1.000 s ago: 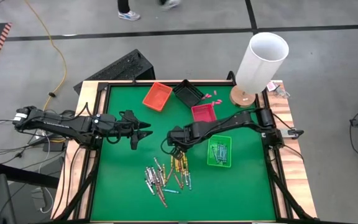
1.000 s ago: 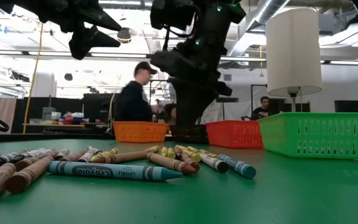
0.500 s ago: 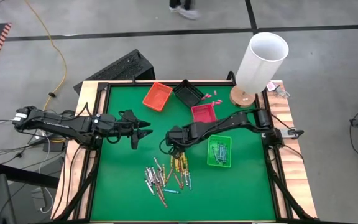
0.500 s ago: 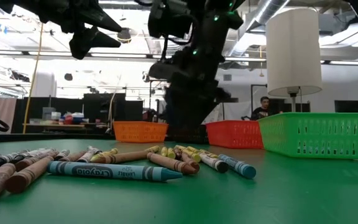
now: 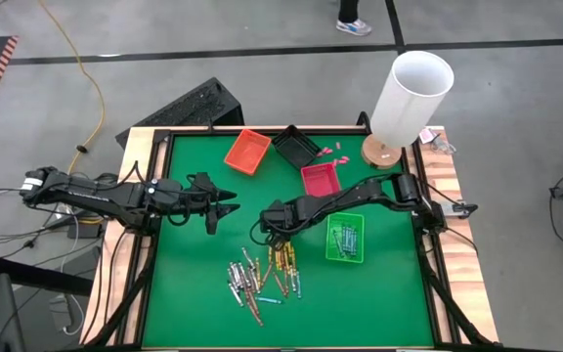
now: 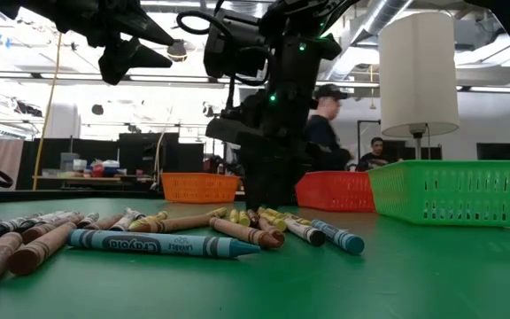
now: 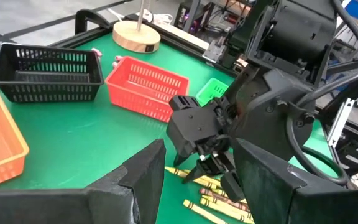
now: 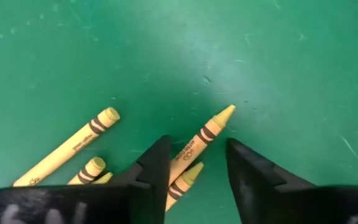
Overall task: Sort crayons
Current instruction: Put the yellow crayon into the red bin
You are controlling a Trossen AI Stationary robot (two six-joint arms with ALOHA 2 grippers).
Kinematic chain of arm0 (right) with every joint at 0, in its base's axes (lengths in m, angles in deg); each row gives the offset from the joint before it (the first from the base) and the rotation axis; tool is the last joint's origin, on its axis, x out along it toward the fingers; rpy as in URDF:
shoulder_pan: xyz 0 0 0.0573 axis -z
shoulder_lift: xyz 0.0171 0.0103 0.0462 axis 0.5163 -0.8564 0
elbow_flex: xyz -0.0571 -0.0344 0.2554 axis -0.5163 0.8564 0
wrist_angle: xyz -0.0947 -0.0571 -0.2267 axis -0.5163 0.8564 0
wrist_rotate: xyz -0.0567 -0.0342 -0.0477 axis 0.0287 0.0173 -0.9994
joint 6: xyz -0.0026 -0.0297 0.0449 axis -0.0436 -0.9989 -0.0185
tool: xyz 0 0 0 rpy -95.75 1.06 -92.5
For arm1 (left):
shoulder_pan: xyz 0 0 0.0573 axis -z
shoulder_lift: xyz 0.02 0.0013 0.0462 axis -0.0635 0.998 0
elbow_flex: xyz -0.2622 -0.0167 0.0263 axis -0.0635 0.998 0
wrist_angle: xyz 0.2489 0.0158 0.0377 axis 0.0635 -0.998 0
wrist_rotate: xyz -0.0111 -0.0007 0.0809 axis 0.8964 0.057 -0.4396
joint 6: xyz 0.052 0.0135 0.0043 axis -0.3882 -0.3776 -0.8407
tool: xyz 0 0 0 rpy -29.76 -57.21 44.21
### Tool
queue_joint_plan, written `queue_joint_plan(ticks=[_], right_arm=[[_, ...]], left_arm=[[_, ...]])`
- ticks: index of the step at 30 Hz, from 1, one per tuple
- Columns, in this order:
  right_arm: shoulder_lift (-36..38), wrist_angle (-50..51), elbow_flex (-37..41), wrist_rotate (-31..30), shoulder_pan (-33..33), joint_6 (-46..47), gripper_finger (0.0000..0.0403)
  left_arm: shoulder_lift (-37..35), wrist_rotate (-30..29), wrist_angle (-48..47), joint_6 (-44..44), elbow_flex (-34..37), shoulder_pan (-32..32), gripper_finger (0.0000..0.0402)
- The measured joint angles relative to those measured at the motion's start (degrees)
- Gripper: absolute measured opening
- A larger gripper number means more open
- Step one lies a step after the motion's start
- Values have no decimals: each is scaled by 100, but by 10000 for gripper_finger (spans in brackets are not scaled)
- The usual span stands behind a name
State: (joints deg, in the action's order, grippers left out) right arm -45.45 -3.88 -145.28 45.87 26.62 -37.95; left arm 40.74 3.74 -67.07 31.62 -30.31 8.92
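**A:** Where are the crayons, and where is the working gripper?

**B:** The crayons (image 5: 262,272) lie loose in a heap on the green bench (image 5: 189,284), toward its near middle. The right gripper (image 5: 274,231) is down at the far edge of that heap. Its fingers are apart, with one yellow crayon (image 8: 199,140) lying on the bench between them — its pointed tip reaches out past the fingertips (image 8: 157,163). Whether the fingers touch it cannot be told. More yellow crayons lie just beside it.

**A:** And the other arm?

**B:** The left gripper (image 5: 225,204) hangs above the bench, left of the heap and well apart from it, fingers spread and empty.

**A:** What else is on the bench?

**B:** A green tray (image 5: 345,238) sits right of the heap with a few crayons inside; an orange tray (image 5: 247,151), a black tray (image 5: 295,147) and a red tray (image 5: 321,178) sit along the far side — near a white lamp (image 5: 411,98).
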Motion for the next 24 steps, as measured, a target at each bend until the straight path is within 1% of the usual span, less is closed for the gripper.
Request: queue_joint_plan(ticks=[5, 9, 13, 19, 24], right_arm=[[2, 11, 4, -15, 1, 29, 66], [-15, 12, 4, -144, 24, 45, 13], [-15, -57, 0, -190, 47, -4, 7], [54, 119, -284, -227, 91, -530, 3], [290, 205, -576, -362, 143, -998, 1]], left_arm=[[0, 0, 0, 6, 0, 0, 180], [0, 2, -6, 67, 0, 0, 180], [0, 2, -4, 216, 0, 0, 180], [0, 0, 0, 437, 0, 0, 180], [-2, 2, 21, 561, 0, 0, 180]])
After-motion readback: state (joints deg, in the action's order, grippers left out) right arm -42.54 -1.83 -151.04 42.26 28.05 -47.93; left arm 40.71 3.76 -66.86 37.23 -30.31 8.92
